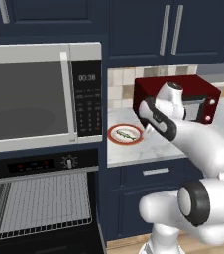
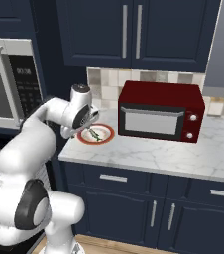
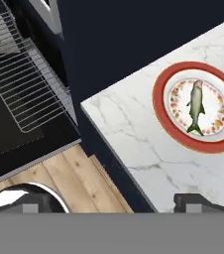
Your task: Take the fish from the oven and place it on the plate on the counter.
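Note:
The slender greenish fish [image 3: 196,104] lies in the middle of the white plate with the orange-red rim [image 3: 158,99], near the left end of the marbled counter [image 3: 129,134]. Fish [image 1: 127,134] and plate [image 1: 113,135] rest just right of my hand; they also lie just past it, fish [image 2: 96,134] and plate [image 2: 107,135]. My gripper [image 3: 114,206] is open with nothing between its fingertips, and hovers above the counter's corner, a little off the plate. The black oven [image 1: 32,165] stands with its door down and its wire rack [image 1: 44,203] bare; the rack [image 3: 25,84] is empty.
A red toaster oven [image 2: 161,111] sits on the counter right of the plate, close behind my hand [image 1: 198,94]. The big silver microwave [image 1: 29,99] hangs above the oven. Wooden floor [image 3: 69,178] lies below the counter's corner.

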Available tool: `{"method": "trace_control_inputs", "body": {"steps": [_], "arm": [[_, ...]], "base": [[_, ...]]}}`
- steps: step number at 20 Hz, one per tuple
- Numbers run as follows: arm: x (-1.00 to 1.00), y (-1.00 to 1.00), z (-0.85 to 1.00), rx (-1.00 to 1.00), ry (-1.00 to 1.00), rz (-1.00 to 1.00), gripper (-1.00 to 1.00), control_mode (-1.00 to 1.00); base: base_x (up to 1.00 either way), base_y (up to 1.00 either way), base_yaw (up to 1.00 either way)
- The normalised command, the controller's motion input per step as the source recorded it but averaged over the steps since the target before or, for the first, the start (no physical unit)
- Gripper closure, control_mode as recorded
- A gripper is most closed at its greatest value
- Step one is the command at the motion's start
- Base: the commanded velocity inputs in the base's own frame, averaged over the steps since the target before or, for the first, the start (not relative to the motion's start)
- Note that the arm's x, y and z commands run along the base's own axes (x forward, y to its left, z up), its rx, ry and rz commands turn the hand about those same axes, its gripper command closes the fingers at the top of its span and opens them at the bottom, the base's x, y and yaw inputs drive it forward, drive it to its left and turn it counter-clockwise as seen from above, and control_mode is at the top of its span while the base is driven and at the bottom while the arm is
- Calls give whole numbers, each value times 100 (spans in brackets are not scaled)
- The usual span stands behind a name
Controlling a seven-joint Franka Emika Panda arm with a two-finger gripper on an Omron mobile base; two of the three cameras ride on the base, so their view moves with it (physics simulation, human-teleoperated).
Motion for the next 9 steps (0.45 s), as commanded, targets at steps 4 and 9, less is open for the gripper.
{"method": "trace_control_inputs", "body": {"steps": [4, 9], "arm": [[-100, 1, 95, 0, 0, -6, -100, -100], [-100, 0, 71, 0, -3, -6, -100, -100]], "base": [[0, 0, 0], [0, 0, 0]]}}
